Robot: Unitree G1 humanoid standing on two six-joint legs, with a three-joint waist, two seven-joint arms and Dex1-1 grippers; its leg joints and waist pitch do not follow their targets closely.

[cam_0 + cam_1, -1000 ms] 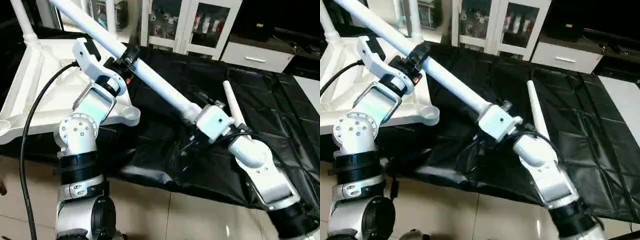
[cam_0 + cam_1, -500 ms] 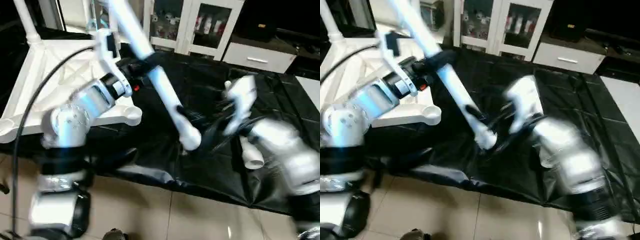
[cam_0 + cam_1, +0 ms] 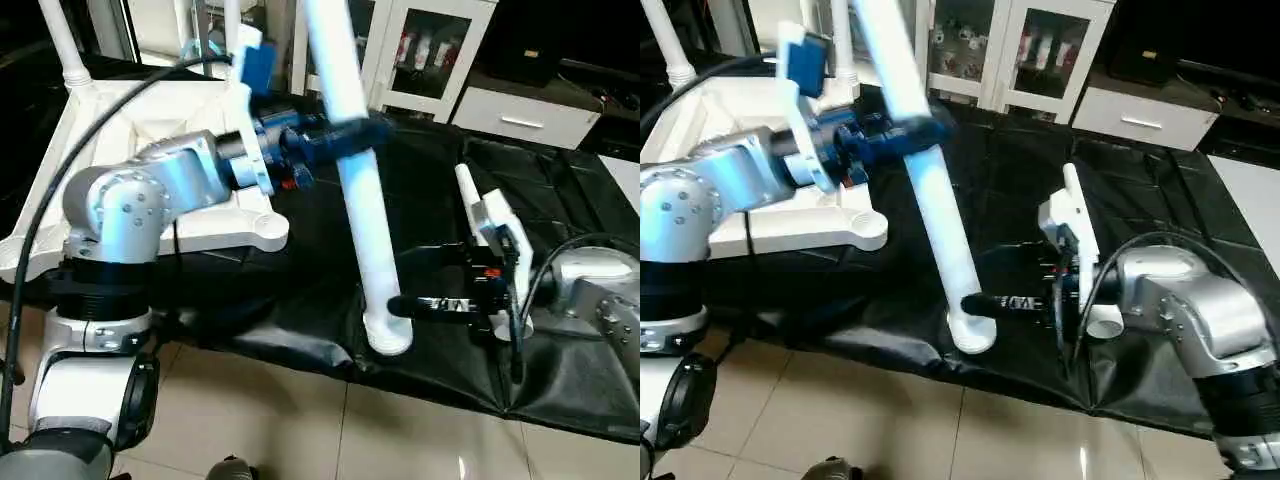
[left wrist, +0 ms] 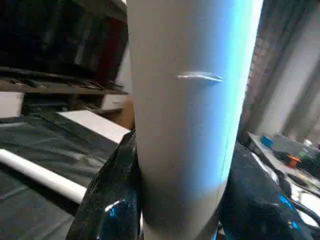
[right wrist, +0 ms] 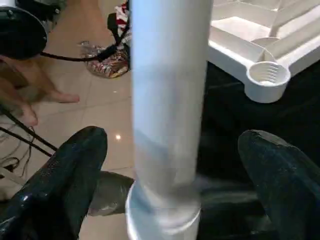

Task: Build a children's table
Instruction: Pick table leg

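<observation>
With the left pincer [image 3: 335,135] clamped round the near-upright leg [image 3: 365,215], keep your right pincer [image 5: 172,165] spread wide astride its collar (not touching), ready to close on it.

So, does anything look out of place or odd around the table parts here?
Nothing looks damaged. The top lies underside up on the black sheet, two corner sockets empty. The left gripper holds one leg nearly upright; a loose leg lies on the sheet beside the open right gripper.
</observation>
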